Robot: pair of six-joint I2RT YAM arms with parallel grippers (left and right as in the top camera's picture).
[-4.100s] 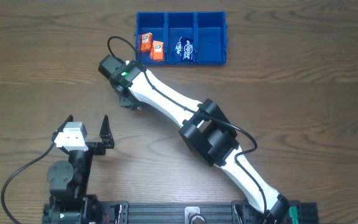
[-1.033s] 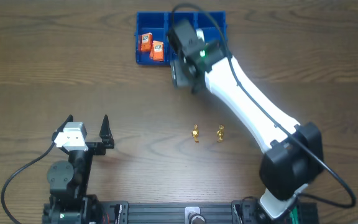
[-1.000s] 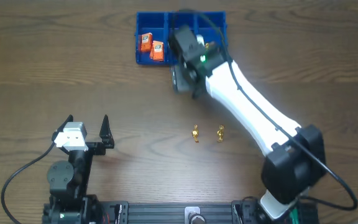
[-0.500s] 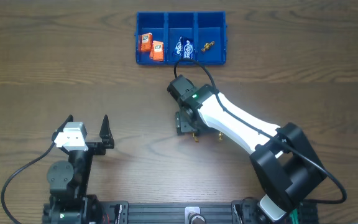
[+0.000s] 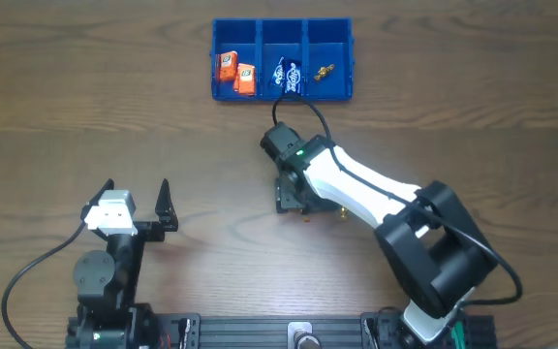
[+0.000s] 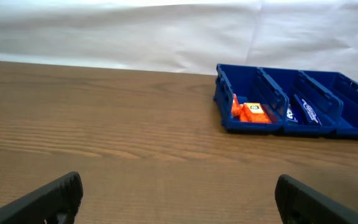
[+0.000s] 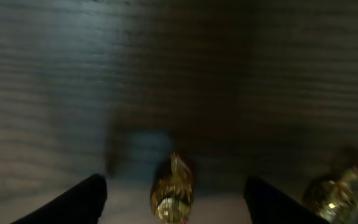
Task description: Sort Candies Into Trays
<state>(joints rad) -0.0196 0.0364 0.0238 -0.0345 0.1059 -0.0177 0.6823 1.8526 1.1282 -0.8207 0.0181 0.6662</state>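
The blue three-compartment tray sits at the table's far edge. Its left compartment holds two orange candies, the middle one two blue candies, the right one a gold candy. My right gripper is low over the table's middle, open, its fingers either side of a gold candy without touching it. A second gold candy lies just beside it. My left gripper stands open and holds nothing near the table's front left; its wrist view shows the tray in the distance.
The brown wooden table is bare to the left and right of the tray. The right arm's white link crosses the middle of the table. A white backdrop stands behind the far edge.
The right gripper left a gold candy in the tray's right compartment, then came back down to the two gold candies on the table. The left arm stayed put.
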